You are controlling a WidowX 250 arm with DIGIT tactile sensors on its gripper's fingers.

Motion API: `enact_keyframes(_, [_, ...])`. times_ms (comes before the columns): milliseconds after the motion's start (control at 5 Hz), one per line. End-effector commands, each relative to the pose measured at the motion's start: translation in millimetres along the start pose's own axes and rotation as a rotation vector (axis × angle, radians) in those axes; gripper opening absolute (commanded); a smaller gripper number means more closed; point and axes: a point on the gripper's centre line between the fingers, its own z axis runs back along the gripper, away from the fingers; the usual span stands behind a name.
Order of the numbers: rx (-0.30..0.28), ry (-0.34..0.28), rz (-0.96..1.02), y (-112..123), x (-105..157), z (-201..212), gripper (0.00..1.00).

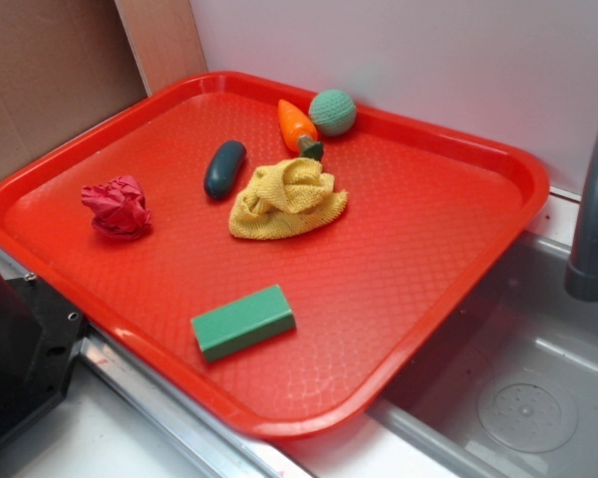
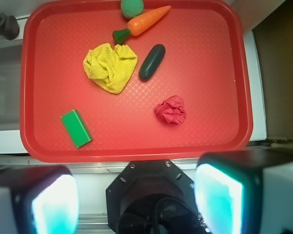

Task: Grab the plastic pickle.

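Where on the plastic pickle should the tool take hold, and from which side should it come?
Probably the middle of the plastic pickle, coming from above. It lies flat on the red tray, a smooth capsule with rounded ends, so closing across its narrow width at mid-length seems safest against slipping. The yellow cloth lies close on one long side, without touching; the other side is free. The tool is wide open.

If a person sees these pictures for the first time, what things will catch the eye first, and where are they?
The bright red tray fills most of both views, with a sink beside it. Near its middle lies a crumpled yellow cloth, with the dark plastic pickle just beside it and apart from it. In the wrist view, the gripper shows two glowing pale fingers set wide apart at the bottom edge, outside the tray.
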Motion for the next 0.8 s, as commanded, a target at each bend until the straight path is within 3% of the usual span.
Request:
enact_keyframes(0, [0.000, 0.000, 0.000, 0.0, 0.0, 0.0, 1.00])
enact_keyframes(400, [-0.112, -0.036, 0.511, 22.7, 26.6, -14.8, 1.00])
enact_keyframes(600, [-0.104, -0.064, 0.748, 35.9, 45.5, -32.0, 1.00])
